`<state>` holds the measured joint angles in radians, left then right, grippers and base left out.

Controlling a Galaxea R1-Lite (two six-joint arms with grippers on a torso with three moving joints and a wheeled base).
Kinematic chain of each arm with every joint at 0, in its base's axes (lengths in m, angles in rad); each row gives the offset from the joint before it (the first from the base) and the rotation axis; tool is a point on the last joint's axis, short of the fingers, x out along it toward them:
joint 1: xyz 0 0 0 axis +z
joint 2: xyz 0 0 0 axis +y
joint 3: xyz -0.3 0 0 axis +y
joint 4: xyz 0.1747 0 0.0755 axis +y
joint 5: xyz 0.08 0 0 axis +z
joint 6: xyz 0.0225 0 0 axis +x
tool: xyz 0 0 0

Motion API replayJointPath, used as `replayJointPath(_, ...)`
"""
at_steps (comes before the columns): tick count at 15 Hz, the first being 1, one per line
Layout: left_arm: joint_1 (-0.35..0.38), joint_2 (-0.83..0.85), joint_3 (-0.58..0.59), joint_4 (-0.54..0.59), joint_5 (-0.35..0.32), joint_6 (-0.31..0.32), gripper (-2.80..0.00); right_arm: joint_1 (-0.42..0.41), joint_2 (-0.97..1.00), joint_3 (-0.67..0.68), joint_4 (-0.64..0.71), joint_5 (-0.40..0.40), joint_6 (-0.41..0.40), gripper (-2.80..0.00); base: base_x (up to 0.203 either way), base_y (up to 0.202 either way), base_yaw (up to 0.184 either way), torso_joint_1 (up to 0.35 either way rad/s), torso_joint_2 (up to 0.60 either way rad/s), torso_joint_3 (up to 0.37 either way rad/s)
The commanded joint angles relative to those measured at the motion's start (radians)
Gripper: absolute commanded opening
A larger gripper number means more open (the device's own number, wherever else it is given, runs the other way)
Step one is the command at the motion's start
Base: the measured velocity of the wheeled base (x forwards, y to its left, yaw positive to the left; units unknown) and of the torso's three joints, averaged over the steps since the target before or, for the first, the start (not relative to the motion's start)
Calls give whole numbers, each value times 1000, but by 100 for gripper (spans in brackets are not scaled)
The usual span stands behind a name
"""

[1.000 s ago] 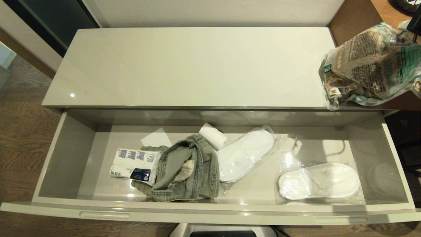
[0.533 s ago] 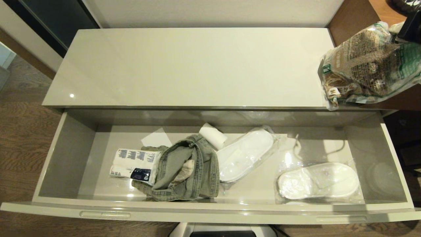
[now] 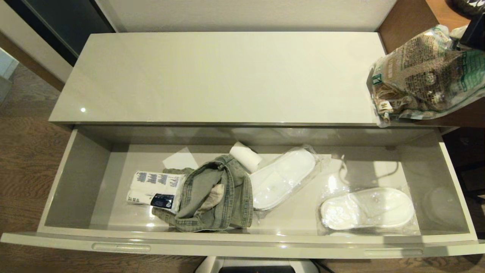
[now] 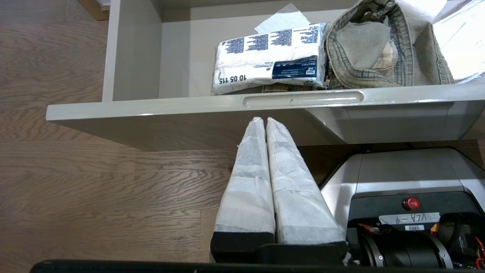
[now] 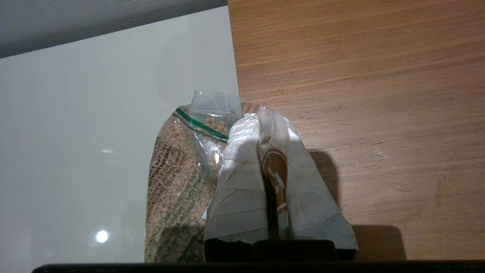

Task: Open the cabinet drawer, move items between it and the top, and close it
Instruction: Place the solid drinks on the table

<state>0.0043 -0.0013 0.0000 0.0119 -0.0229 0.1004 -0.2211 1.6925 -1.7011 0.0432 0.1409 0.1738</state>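
The drawer [image 3: 242,243] stands pulled fully open below the glossy cream top [image 3: 219,76]. The clear crinkly bag [image 3: 424,72] of brown contents hangs over the top's right end and the desk edge. My right gripper [image 5: 263,117] is shut on the bag's [image 5: 182,182] edge; only a dark bit of that gripper [image 3: 475,32] shows in the head view. The white pack with blue print [image 3: 155,189] lies in the drawer's left part, against the denim. My left gripper [image 4: 262,120] is shut and empty, low in front of the drawer's front panel, below its handle recess [image 4: 303,100].
The drawer also holds a faded denim garment [image 3: 212,197], two wrapped white slippers [image 3: 282,178] [image 3: 367,208], a white roll [image 3: 245,156] and a paper sheet [image 3: 180,159]. A brown wooden desk [image 5: 360,94] adjoins the top on the right. My base [image 4: 409,182] sits under the drawer.
My right gripper has moved down slightly. The drawer's contents have not moved.
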Motion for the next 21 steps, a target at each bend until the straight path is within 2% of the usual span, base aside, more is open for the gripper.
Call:
replayJointPath(1, 0, 1, 0, 0, 0, 1, -280, -3, 24, -3, 1, 5, 1, -280, 0, 0, 0, 0, 0, 0)
replayJointPath(6, 0, 1, 0, 0, 0, 1, -280, -23, 75, -6, -42, 3, 0, -280, 0, 0, 0, 0, 0, 0)
replayJointPath(7, 0, 1, 0, 0, 0, 1, -280, -23, 70, -3, -43, -6, -2, -217, 0, 0, 0, 0, 0, 0)
replayJointPath(8, 0, 1, 0, 0, 0, 1, -280, -23, 65, -5, -39, -6, -2, 0, 0, 0, 0, 0, 0, 0)
replayJointPath(13, 0, 1, 0, 0, 0, 1, -280, -23, 4, -8, -29, 7, 0, 0, 0, 0, 0, 0, 0, 0)
replayJointPath(16, 0, 1, 0, 0, 0, 1, -280, -23, -58, -12, -22, 44, 1, 0, 0, 0, 0, 0, 0, 0)
replayJointPath(21, 0, 1, 0, 0, 0, 1, -280, -26, -83, -51, 32, 40, 1, 0, 0, 0, 0, 0, 0, 0)
